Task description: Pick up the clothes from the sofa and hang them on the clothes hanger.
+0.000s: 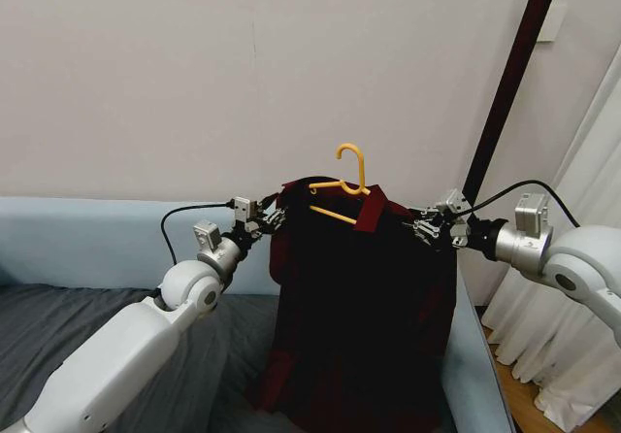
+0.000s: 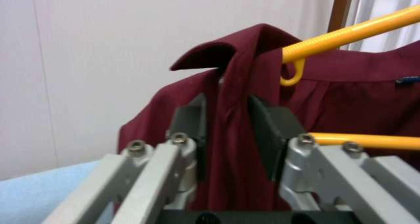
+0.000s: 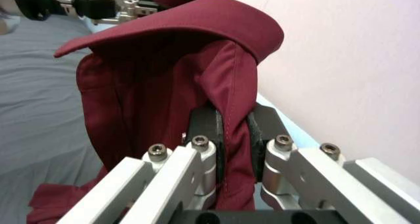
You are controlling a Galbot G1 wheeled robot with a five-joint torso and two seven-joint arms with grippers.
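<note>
A dark red shirt [image 1: 359, 307] hangs in the air above the sofa, on a yellow hanger [image 1: 347, 185] whose hook stands above the collar. My left gripper [image 1: 267, 217] is closing on the shirt's left shoulder edge; in the left wrist view the cloth [image 2: 229, 135] is between the black pads [image 2: 195, 135]. My right gripper [image 1: 427, 227] is shut on the right shoulder; the right wrist view has the cloth fold [image 3: 233, 150] clamped between its pads [image 3: 204, 135]. The shirt's lower hem [image 1: 291, 394] trails down to the sofa seat.
A pale blue sofa [image 1: 87, 239] with a grey seat cover [image 1: 58, 326] lies below. A dark brown pole of the clothes rack [image 1: 509, 88] rises at the right, beside a white curtain [image 1: 582, 287]. A plain wall is behind.
</note>
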